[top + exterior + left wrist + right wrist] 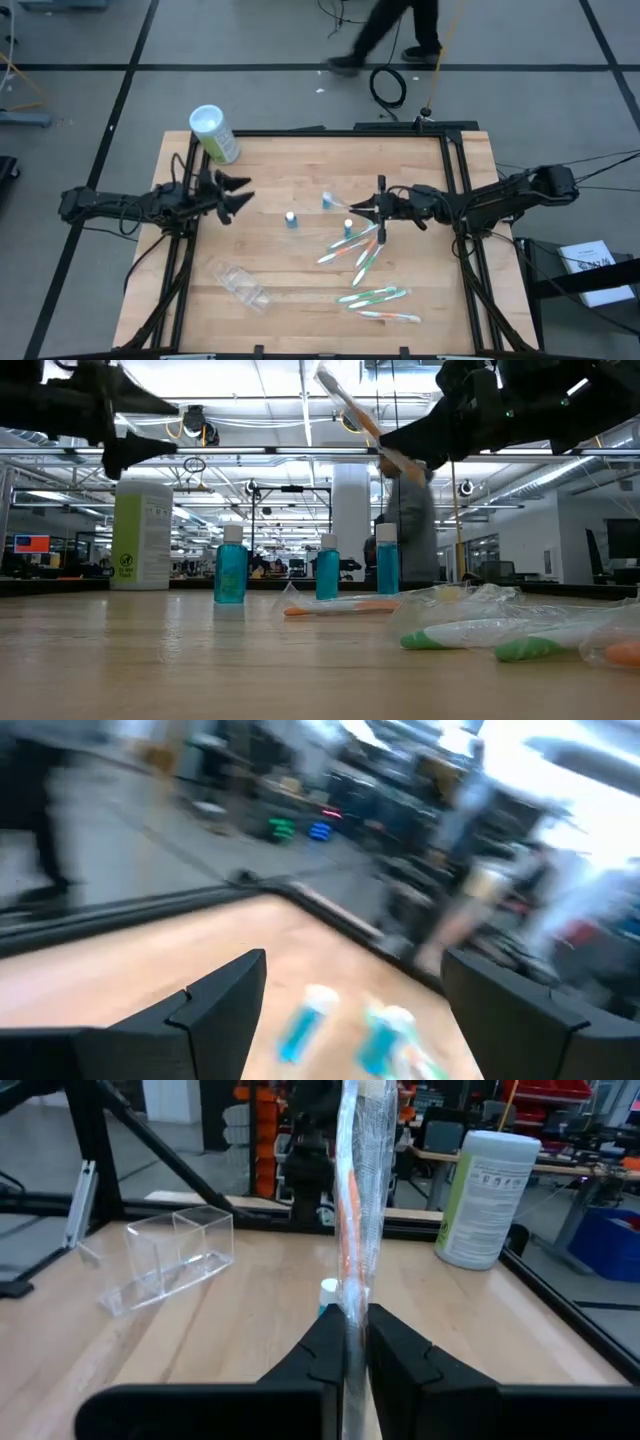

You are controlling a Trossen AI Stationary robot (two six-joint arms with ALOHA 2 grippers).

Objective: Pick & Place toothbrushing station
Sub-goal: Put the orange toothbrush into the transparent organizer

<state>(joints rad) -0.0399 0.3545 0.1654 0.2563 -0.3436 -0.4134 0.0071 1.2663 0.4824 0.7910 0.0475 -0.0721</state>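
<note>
The right gripper [380,208] is positioned above the bench [300,300] centre, at about 3 o'clock of the three white-capped blue tubes [291,219]; its jaws are pressed together on a wrapped toothbrush with an orange accent [352,1210], which is lifted clear of the bench and stands roughly upright between the jaws in the right wrist view. The left gripper [243,194] hovers at about 9 o'clock of the tubes with its jaws spread and nothing between them. The remaining toothbrushes [380,297] lie flat on the bench, at about 5 o'clock of the tubes. The clear plastic holder [239,283] lies at 7 o'clock of the tubes. A green canister with a white lid [213,133] stands at the bench's 11 o'clock corner.
</note>
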